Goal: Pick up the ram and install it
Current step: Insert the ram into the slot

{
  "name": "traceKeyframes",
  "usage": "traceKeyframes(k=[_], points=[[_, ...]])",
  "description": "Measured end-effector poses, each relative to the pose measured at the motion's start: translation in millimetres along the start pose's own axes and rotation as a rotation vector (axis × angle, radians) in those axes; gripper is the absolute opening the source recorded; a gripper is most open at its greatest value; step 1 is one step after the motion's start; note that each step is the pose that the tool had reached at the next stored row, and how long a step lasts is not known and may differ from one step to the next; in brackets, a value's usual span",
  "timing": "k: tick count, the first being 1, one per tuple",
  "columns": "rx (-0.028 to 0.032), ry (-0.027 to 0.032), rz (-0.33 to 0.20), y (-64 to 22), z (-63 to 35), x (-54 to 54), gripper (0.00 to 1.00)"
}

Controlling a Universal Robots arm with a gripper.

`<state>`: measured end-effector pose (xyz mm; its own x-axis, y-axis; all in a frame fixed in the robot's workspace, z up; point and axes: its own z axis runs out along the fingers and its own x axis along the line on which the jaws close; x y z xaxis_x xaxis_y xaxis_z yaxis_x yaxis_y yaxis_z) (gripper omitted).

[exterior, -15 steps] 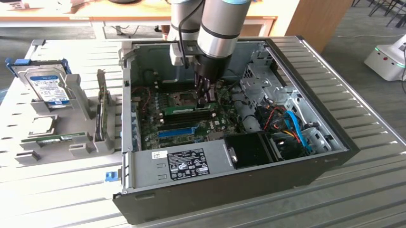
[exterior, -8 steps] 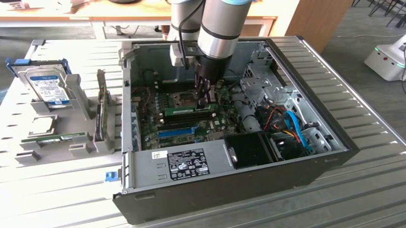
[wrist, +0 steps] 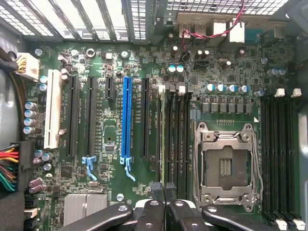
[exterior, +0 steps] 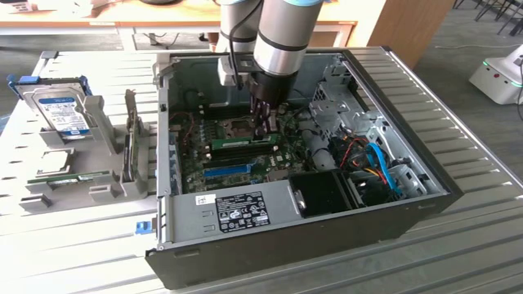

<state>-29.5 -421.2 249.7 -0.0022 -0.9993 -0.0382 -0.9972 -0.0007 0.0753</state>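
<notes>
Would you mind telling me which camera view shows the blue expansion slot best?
The wrist view: it looks straight down on the blue expansion slot, showing its full length and the latch at one end. The exterior view shows it as a short blue bar inside the case, seen at a slant.

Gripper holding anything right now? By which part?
The gripper is shut over the top edge of the ram, which stands in its slot; pinching or just pressing cannot be told.

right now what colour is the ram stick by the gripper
Green. The ram shows best in the exterior view.
</notes>
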Motion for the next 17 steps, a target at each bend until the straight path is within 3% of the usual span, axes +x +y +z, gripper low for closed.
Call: traceKeyframes(k=[17], points=[[0.0072,0.0003,0.000,-0.1,7.1,0.3,0.12]])
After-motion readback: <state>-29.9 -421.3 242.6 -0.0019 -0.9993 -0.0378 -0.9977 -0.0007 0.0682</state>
